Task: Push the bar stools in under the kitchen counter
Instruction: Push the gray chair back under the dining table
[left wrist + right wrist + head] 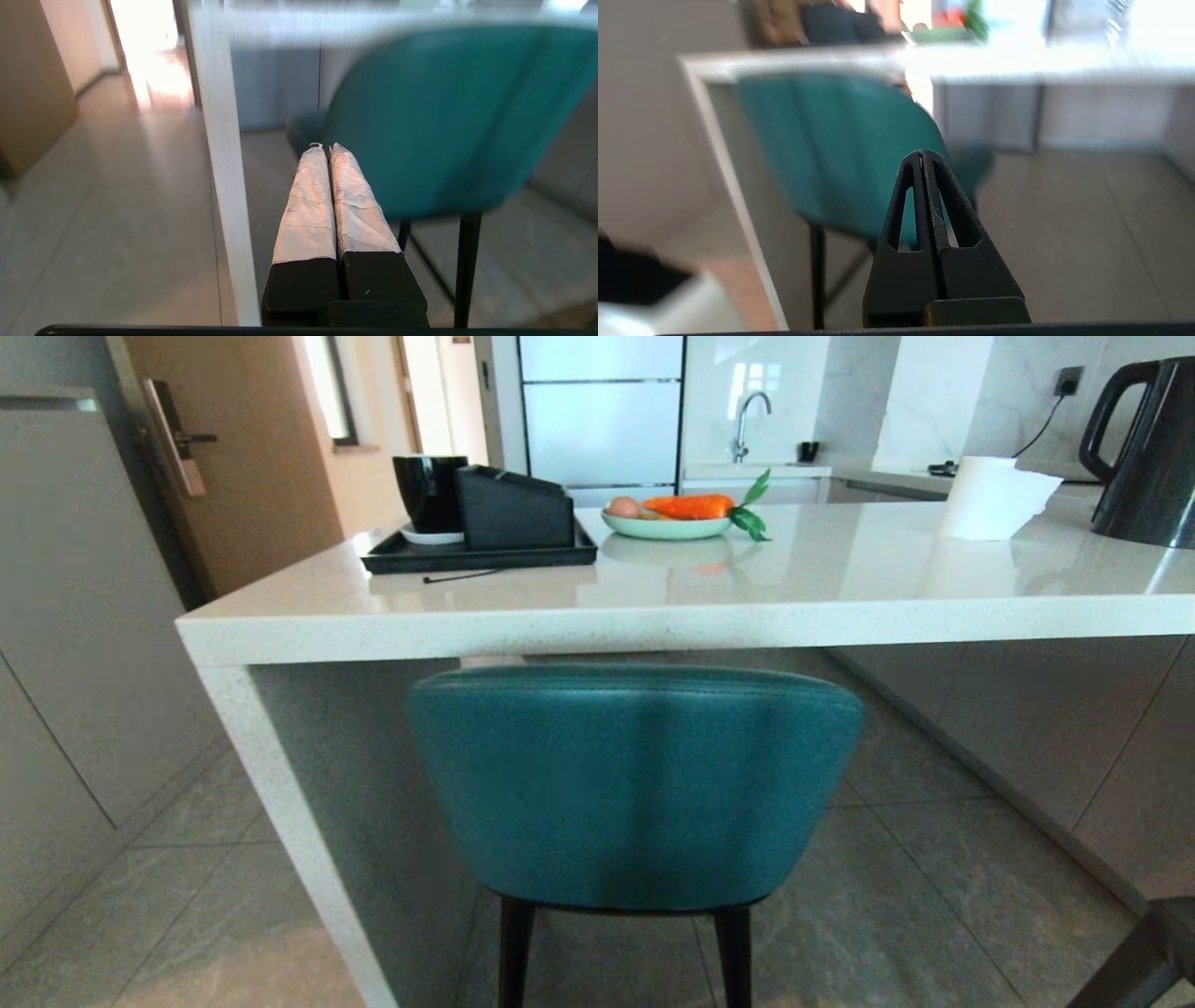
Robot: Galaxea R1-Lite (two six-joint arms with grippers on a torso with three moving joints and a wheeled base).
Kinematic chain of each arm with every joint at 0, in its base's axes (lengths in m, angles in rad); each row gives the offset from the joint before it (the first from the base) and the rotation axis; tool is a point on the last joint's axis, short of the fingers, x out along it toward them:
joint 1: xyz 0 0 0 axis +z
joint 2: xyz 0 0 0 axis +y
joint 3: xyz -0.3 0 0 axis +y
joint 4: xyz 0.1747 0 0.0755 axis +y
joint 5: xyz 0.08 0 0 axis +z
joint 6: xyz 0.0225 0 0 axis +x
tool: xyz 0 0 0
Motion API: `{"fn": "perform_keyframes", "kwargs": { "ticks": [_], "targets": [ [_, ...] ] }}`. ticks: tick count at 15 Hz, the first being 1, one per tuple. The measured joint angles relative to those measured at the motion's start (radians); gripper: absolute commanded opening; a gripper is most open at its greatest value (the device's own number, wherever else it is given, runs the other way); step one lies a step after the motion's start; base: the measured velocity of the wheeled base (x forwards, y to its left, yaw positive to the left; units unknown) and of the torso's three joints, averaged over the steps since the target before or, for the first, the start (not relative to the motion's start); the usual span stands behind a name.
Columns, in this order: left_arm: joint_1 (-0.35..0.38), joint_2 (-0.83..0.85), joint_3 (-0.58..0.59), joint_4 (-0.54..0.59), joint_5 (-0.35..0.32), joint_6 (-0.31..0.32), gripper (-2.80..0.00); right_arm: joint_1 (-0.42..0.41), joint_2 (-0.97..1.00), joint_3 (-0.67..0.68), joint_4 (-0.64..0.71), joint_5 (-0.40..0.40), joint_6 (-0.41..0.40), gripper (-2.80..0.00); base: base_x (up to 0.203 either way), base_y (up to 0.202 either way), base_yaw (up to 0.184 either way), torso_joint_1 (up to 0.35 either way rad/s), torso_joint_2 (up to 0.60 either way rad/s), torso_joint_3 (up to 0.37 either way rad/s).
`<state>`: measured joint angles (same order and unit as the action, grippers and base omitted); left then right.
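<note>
Stool with a teal back (635, 784) sits tucked under the desk (653, 616), near its left end (thin black legs on the floor). Left gripper (325, 148) and right gripper (921, 154) both point at it, fingers pressed together, holding nothing.
</note>
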<state>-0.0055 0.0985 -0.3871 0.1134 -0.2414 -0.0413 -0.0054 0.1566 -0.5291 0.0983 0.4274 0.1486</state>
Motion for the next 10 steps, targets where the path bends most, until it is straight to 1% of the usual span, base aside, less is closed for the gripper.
{"fn": "perform_keyframes", "kwargs": {
  "ticks": [1,2,3,5,6,7,8,9,10],
  "targets": [
    [0.002,-0.034,0.034,0.037,0.009,0.009,-2.80,0.001,-0.054,0.007,0.084,-0.042,-0.021,-2.80,0.000,0.000,0.000,0.000,0.00,0.000],
    [0.003,-0.056,0.068,0.053,0.019,0.017,-2.80,0.001,-0.089,0.035,0.144,-0.109,-0.044,-2.80,0.000,0.000,0.000,0.000,0.00,0.000],
    [0.004,-0.071,0.105,0.051,0.032,0.035,-2.80,0.002,-0.113,0.074,0.174,-0.181,-0.064,-2.80,0.000,0.000,0.000,0.000,0.00,0.000],
    [0.004,-0.088,0.199,0.005,0.080,0.090,-2.80,0.002,-0.139,0.156,0.155,-0.317,-0.113,-2.80,0.000,0.000,0.000,0.000,0.00,0.000],
    [0.004,-0.092,0.258,-0.044,0.107,0.114,-2.80,0.002,-0.146,0.203,0.132,-0.372,-0.138,-2.80,0.000,0.000,0.000,0.000,0.00,0.000],
    [0.005,-0.095,0.315,-0.116,0.133,0.126,-2.80,0.002,-0.150,0.261,0.100,-0.410,-0.164,-2.80,0.000,0.000,0.000,0.000,0.00,0.000],
    [0.005,-0.097,0.351,-0.174,0.162,0.123,-2.80,0.002,-0.153,0.324,0.057,-0.425,-0.185,-2.80,0.000,0.000,0.000,0.000,0.00,0.000],
    [0.004,-0.098,0.370,-0.187,0.186,0.097,-2.80,0.002,-0.155,0.401,0.001,-0.428,-0.206,-2.80,0.000,0.000,0.000,0.000,0.00,0.000],
    [0.004,-0.099,0.378,-0.185,0.195,0.076,-2.80,0.003,-0.156,0.463,-0.056,-0.423,-0.224,-2.80,0.000,0.000,0.000,0.000,0.00,0.000]
  ]
}}
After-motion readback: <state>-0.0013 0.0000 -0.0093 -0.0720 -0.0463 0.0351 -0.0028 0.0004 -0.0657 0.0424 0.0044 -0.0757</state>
